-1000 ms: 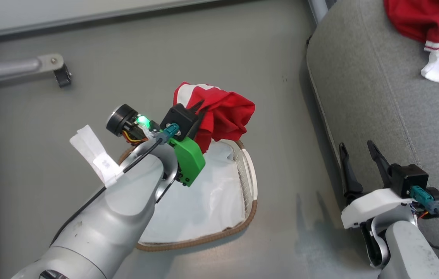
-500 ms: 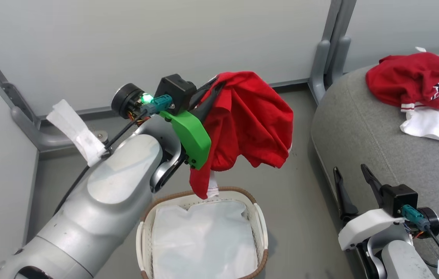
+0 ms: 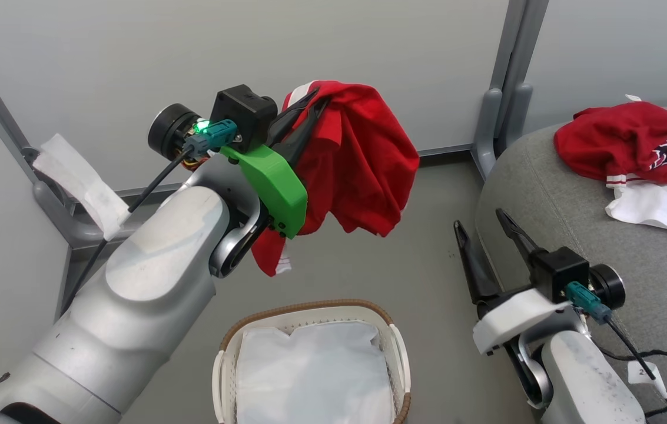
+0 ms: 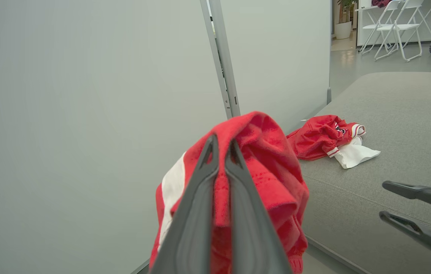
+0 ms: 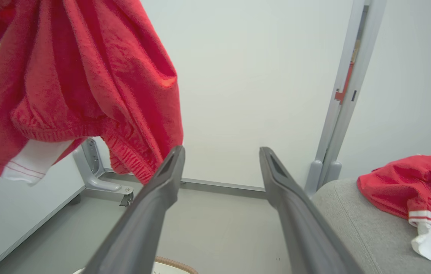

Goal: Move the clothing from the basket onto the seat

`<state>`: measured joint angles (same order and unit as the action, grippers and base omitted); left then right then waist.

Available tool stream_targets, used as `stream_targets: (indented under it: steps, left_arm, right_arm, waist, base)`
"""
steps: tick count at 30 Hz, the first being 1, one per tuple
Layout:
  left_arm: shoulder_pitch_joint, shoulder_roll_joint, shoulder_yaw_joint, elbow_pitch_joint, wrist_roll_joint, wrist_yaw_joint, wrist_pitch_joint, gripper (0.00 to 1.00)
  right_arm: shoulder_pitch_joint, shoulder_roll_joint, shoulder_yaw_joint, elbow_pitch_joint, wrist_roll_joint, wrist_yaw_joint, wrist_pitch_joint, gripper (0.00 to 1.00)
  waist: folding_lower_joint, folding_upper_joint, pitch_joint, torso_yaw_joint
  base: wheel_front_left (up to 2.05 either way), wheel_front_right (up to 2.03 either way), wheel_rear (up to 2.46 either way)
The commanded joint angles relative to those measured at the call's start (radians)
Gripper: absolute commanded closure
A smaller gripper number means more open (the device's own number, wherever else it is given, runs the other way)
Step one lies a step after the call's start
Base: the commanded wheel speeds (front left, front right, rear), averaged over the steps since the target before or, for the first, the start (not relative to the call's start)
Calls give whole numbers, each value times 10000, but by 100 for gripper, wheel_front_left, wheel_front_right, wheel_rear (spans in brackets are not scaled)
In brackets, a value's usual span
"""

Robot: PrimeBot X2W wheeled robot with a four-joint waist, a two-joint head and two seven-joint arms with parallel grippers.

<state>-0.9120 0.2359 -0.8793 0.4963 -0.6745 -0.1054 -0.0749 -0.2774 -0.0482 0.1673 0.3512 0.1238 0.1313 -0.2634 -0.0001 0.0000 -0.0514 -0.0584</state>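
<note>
My left gripper [image 3: 315,97] is shut on a red shirt [image 3: 368,159] with white panels, one piece of the clothing, which hangs in the air well above the basket [image 3: 309,309]. In the left wrist view the fingers [image 4: 221,141] pinch its fabric [image 4: 272,171]. The white basket with a brown rim holds a white liner cloth [image 3: 309,377]. A second red shirt [image 3: 621,138] lies bunched on the grey seat [image 3: 574,247] at the right. My right gripper [image 3: 479,218] stands open and empty beside the seat's near edge, its fingers [image 5: 221,150] below the hanging shirt [image 5: 86,76].
Pale partition walls stand behind, joined by a grey post [image 3: 510,76] next to the seat. A grey frame leg [image 3: 56,200] runs along the left wall. A black cable [image 3: 657,365] lies on the seat near my right arm. Grey floor lies between basket and seat.
My left arm has lifted the red shirt from just over the basket to high above it. The head view has tilted up, so the walls show. The right gripper stays open.
</note>
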Motion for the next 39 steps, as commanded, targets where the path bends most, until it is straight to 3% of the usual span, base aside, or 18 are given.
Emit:
stream_targets:
  steps: [1, 13, 25, 26, 27, 28, 33, 39]
  left_arm:
    - [21, 72, 20, -65, -21, 69, 3, 100]
    - [421, -65, -265, -619, -103, 119, 85, 100]
    - [640, -86, -489, -1049, -221, 100, 135, 100]
    - [670, -78, -489, -1071, -257, 96, 137, 100]
    - [723, -86, -466, -1105, -353, 80, 152, 100]
    - [745, -83, -453, -1140, -391, 73, 153, 100]
    - [907, 36, -483, -1294, -460, 67, 55, 100]
    - [1131, 217, -404, -1398, -569, 185, 11, 100]
  right_arm:
    - [-225, -44, 194, -69, -111, -11, -20, 0]
    - [-2047, -177, 1233, 1284, -823, -11, -18, 0]
    - [-3762, -657, 4387, 3329, 1049, -12, -19, 0]
    - [-3857, -659, 4543, 3434, 1168, -11, -19, 10]
    - [-3968, -662, 4725, 3583, 1291, -11, -19, 41]
    - [-4049, -649, 4875, 3700, 1379, -11, -19, 55]
    - [-4467, -557, 5388, 4392, 1715, -11, -19, 100]
    - [-4729, -580, 5350, 4588, 1890, -11, -19, 100]
  waist:
    - [1, 0, 10, 17]
    - [1, 0, 64, 287]
    - [1, 0, 70, 453]
    - [1, 0, 72, 455]
    - [1, 0, 76, 459]
    - [1, 0, 77, 464]
    - [1, 0, 101, 558]
    - [1, 0, 143, 615]
  base:
    - [0, 0, 0]
    - [0, 0, 0]
    - [0, 0, 0]
    - [0, 0, 0]
    - [0, 0, 0]
    - [0, 0, 0]
    - [0, 0, 0]
    - [0, 0, 0]
